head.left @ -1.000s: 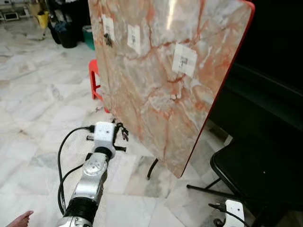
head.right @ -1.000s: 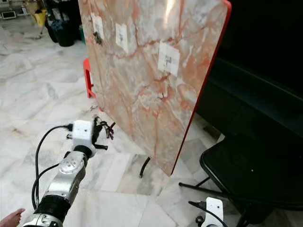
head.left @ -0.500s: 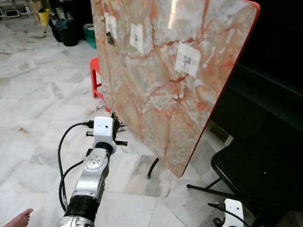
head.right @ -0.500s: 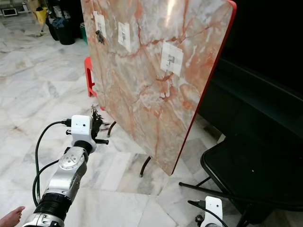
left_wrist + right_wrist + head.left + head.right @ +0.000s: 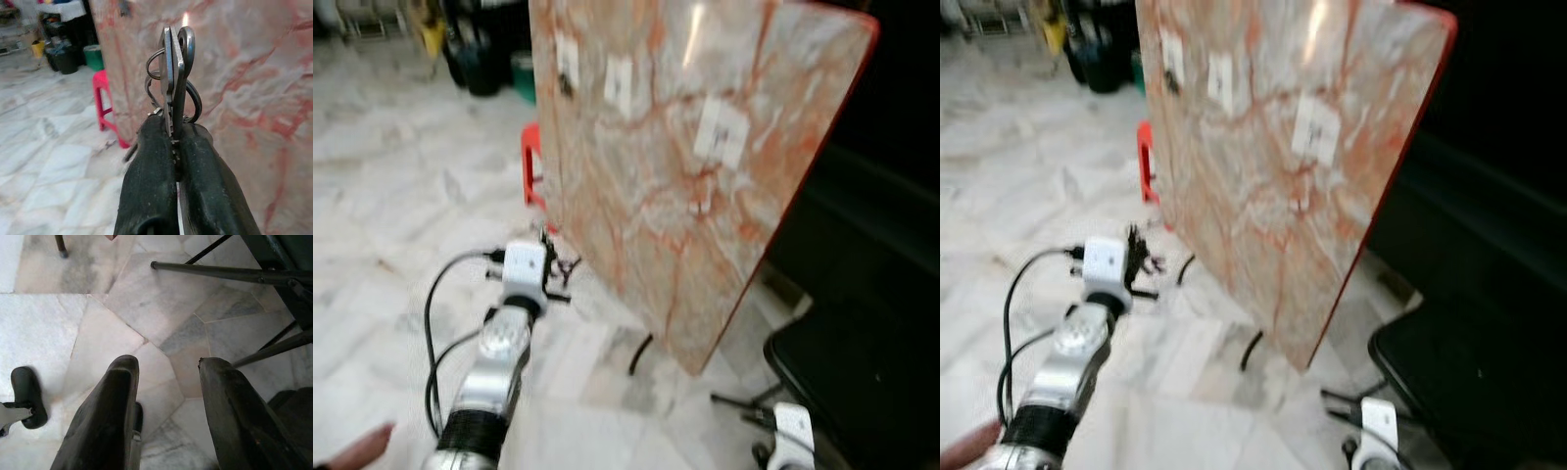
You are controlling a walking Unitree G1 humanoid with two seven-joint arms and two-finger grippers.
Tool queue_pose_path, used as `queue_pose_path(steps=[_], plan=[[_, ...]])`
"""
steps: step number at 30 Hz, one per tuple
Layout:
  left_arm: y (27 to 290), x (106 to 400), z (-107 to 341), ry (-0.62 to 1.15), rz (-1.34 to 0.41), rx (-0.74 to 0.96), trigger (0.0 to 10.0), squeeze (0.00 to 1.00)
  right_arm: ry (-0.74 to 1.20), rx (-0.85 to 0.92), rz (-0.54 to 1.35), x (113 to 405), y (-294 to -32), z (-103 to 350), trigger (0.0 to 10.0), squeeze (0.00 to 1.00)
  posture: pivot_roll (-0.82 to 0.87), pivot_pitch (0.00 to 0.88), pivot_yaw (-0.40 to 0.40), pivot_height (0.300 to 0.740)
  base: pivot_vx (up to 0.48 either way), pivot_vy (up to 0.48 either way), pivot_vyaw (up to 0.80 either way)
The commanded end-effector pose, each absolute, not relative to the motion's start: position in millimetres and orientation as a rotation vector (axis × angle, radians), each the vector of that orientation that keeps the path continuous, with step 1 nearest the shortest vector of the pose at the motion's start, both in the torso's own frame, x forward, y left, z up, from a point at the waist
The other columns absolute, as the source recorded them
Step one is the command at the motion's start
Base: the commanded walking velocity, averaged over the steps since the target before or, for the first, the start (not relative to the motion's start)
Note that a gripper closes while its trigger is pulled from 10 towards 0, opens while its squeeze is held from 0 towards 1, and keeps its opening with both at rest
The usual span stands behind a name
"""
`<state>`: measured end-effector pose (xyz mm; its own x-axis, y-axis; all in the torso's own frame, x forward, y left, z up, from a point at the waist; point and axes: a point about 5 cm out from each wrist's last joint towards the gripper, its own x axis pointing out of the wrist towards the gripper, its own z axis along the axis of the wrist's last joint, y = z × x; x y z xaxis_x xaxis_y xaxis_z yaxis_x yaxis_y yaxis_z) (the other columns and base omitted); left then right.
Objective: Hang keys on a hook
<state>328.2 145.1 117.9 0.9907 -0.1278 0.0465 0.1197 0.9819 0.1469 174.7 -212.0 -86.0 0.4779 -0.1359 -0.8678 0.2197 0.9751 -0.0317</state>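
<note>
I stand on a pale marble-tile floor [image 5: 382, 196] before a tipped-up table [image 5: 675, 176] with a pink-veined marble top, white labels [image 5: 720, 132] stuck on it, a red stool [image 5: 536, 176] behind and a black chair [image 5: 862, 372] to my right. My left gripper [image 5: 172, 137] pinches the keys [image 5: 173, 63] tight between its fingers, just beside the tabletop's lower part. My right gripper [image 5: 166, 401] hangs low over the floor, fingers spread apart.
</note>
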Motion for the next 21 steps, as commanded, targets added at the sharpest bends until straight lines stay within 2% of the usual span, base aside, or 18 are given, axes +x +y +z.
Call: queue_pose_path(steps=[1,13,21], plan=[[145.5,329.9,127.9,-0.096,-0.132,0.174,10.0,0.00,1.028,0.097,-0.220,181.7,-210.6,-83.0,10.0,0.00,0.05,0.000,-0.077,0.729,0.334,0.000,0.00],[142.6,329.3,127.9,-0.094,-0.162,0.194,10.0,0.00,1.026,0.099,-0.214,181.8,-209.9,-83.1,10.0,0.00,0.06,0.000,-0.073,0.729,0.348,0.000,0.00],[138.0,329.0,132.0,-0.115,-0.204,0.218,10.0,0.00,1.032,0.093,-0.204,181.1,-209.6,-83.5,10.0,0.00,0.06,0.000,-0.071,0.729,0.363,0.000,-0.75]])
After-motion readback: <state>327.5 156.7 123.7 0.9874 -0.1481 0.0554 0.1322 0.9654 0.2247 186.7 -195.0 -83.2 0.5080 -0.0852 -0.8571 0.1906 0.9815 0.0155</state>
